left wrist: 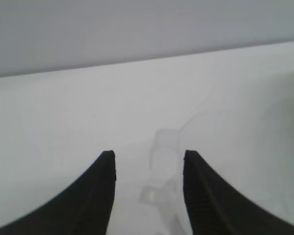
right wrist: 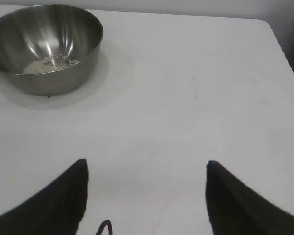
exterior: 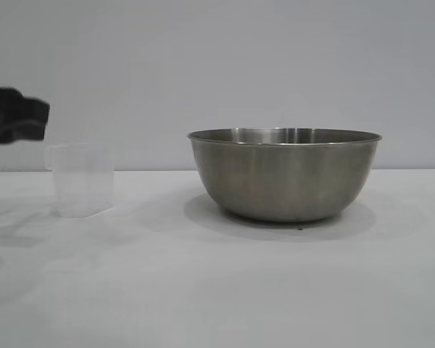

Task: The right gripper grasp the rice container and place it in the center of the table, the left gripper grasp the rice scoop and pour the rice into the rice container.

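The rice container (exterior: pixel 285 174), a wide steel bowl, stands on the white table (exterior: pixel 203 290) right of centre. In the right wrist view the bowl (right wrist: pixel 63 44) holds a small heap of white rice (right wrist: pixel 46 64). The rice scoop (exterior: pixel 82 179), a clear plastic cup, stands upright at the left and looks empty. My left gripper (exterior: pixel 38 119) hovers just up and left of the cup's rim. It is open (left wrist: pixel 148 155), and the cup's handle (left wrist: pixel 157 193) shows between its fingers, apart from them. My right gripper (right wrist: pixel 146 164) is wide open and empty, well back from the bowl.
A pale grey wall stands behind the table. The table's far corner and edge (right wrist: pixel 269 29) show in the right wrist view. Bare tabletop lies between the cup and the bowl.
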